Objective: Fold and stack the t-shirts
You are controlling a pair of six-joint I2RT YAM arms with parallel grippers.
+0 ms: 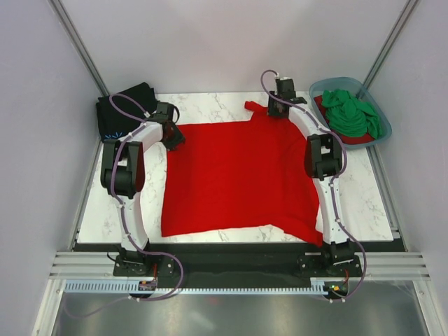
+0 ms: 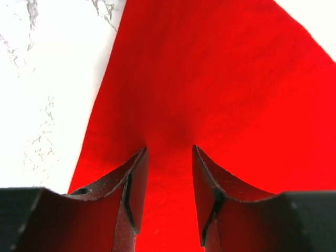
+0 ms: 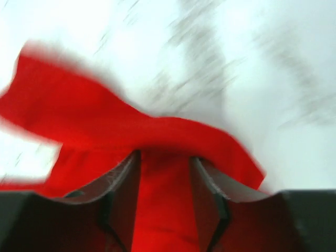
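Far left corner of the counter (image 1: 364, 203): a black t-shirt (image 1: 127, 105) lies folded, a small light-blue mark showing at its near edge.

Left claw (image 2: 169, 149): it is down at the far left corner of the red t-shirt (image 1: 238, 175), just beside the black one. In the wrist view, its fingers (image 2: 134, 181) stand about half open, with flat red cloth showing in the gap between them and bare marble to their left. The jaws are not closed on anything.

Centre: the red t-shirt is spread open across most of the counter. Its near edge runs close to the counter's front edge, and one sleeve points toward the far side.

Right claw (image 3: 166, 155): it is down at that far sleeve. The wrist view is blurred. The jaws stand apart, roughly half open, and a ridge of red cloth bunches across their tips and fills the gap. I cannot tell whether they pinch it.

Far right corner: a blue-grey tub (image 1: 318, 87) sits partly over the counter's edge. A crumpled green t-shirt (image 1: 353, 113) lies in it on top of another red t-shirt (image 1: 358, 139), of which only the edge shows.
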